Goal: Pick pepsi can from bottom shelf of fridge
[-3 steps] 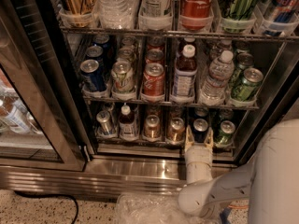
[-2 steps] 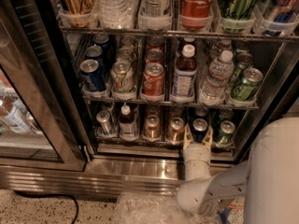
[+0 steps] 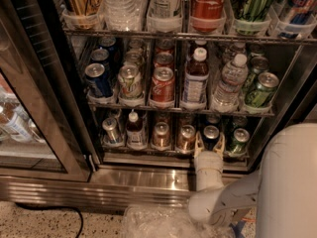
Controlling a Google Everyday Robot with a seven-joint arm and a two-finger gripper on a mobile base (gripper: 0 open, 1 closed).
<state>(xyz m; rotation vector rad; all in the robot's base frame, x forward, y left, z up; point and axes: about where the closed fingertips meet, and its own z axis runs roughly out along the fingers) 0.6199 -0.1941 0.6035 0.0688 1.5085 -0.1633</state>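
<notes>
The fridge [image 3: 58,108] stands open in front of me. Its bottom shelf [image 3: 148,150] is dim and holds a row of small cans. The pepsi can [image 3: 211,131] is dark with a silver top and stands second from the right. It is between a copper-brown can [image 3: 186,137] and a green can [image 3: 239,140]. My gripper [image 3: 210,140] reaches in from below at the shelf's front edge. Its pale fingers [image 3: 198,144] are spread on either side of the pepsi can. I cannot tell whether they touch it.
The middle rack holds cans and bottles, with a blue can [image 3: 99,79] at the left. The open glass door [image 3: 29,113] is at the left. The steel base [image 3: 133,178] lies below the shelf. Crumpled clear plastic [image 3: 163,222] and a black cable [image 3: 74,216] are on the floor. My white arm [image 3: 287,182] fills the lower right.
The gripper has edged slightly further in, so its fingers reach a little more alongside the pepsi can. The cans have not moved.
</notes>
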